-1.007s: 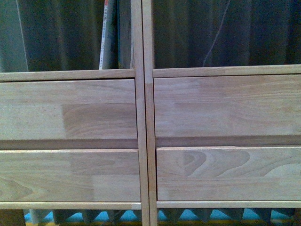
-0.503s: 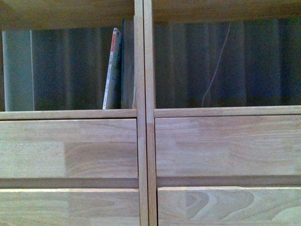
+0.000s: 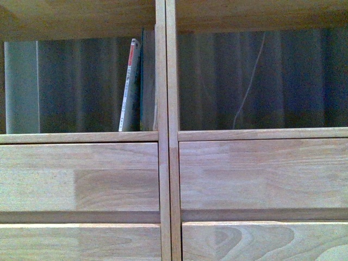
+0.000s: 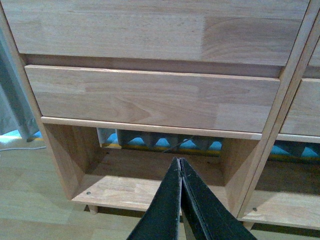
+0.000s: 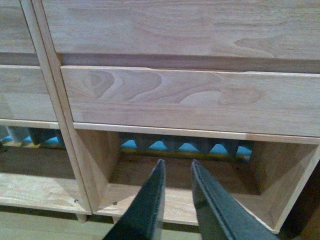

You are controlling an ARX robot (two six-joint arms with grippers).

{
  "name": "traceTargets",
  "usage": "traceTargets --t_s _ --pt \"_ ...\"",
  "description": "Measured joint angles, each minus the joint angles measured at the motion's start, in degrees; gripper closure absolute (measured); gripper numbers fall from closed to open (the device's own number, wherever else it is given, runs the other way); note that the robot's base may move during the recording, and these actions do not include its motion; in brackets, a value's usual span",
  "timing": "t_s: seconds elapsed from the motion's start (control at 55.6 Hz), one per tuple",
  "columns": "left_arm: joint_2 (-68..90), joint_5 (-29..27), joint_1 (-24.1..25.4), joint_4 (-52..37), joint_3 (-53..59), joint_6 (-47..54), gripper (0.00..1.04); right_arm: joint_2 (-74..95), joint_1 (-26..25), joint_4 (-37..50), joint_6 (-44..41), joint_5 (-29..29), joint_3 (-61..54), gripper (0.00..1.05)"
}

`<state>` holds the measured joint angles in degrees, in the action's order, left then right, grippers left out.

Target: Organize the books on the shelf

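Observation:
The pale wood shelf (image 3: pixel 166 163) fills the front view. In its left open compartment a thin book with a whitish-grey spine and red mark (image 3: pixel 129 87) leans against a dark book (image 3: pixel 147 81) by the centre upright. Neither gripper shows in the front view. My left gripper (image 4: pixel 179 162) is shut and empty, low before the left column's bottom compartment (image 4: pixel 150 185). My right gripper (image 5: pixel 176 165) is open and empty, low before the right column's bottom compartment (image 5: pixel 190 195).
Drawer fronts (image 3: pixel 81 176) sit below the open compartments. A dark curtain (image 3: pixel 261 76) hangs behind the open back. Blue and grey foam panels (image 4: pixel 160 142) show behind the bottom compartments. Wooden floor (image 4: pixel 30 200) lies in front of the short legs.
The front view has risen along the shelf: the drawers moved down in the picture and the open compartment with the two books came into fuller view.

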<state>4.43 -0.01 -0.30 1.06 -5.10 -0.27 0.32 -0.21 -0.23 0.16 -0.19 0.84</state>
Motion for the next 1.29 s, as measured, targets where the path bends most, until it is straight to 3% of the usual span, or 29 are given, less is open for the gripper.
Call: traceTargets --t_s 0.306,0.342,0.719,0.827,1.223,1.295 --pt "-1.6 0.0 0.0 -0.4 1.8 0.0 1.02 0.0 0.0 0.0 0.0 0.0 0.0 0.26" --pt "-1.7 0.0 0.0 -0.4 1.9 0.0 1.02 0.0 0.0 0.0 0.1 0.0 0.0 0.24" --pt "-4.1 0.0 0.0 -0.7 4.4 0.0 1.02 0.0 0.0 0.0 0.0 0.0 0.0 0.89" --pt "-4.1 0.0 0.0 -0.7 4.4 0.0 1.02 0.0 0.0 0.0 -0.1 0.0 0.0 0.73" --pt "-4.1 0.0 0.0 -0.7 4.4 0.0 0.33 0.0 0.0 0.0 -0.1 0.0 0.0 0.06" --pt "-4.1 0.0 0.0 -0.7 4.4 0.0 0.21 0.0 0.0 0.0 -0.1 0.0 0.0 0.07"
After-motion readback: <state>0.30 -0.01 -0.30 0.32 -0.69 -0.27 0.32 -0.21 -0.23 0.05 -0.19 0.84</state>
